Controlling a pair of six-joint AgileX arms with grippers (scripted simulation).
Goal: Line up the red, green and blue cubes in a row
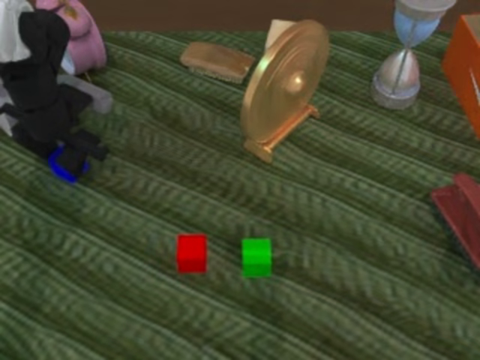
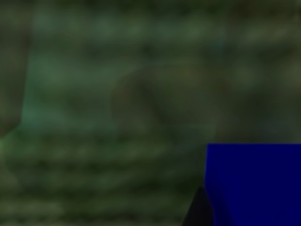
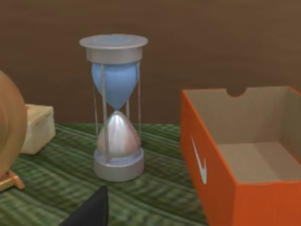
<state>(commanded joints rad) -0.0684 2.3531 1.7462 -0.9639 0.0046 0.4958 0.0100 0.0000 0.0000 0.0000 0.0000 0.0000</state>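
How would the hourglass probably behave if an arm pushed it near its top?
The hourglass is tall on a small round base, so it would probably tip rather than slide. Its thin rods and glass-like bulbs look fragile. Once lying down, it could roll on its round ends.

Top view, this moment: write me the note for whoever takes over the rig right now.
Left gripper: down at the table's left over the blue cube, which fills a corner of the left wrist view; grip can't be confirmed.
Right arm: absent from the top view; its wrist camera faces the hourglass and orange box.
Done: red cube and green cube sit side by side, apart, mid-table.
Left: bring blue into line with them.
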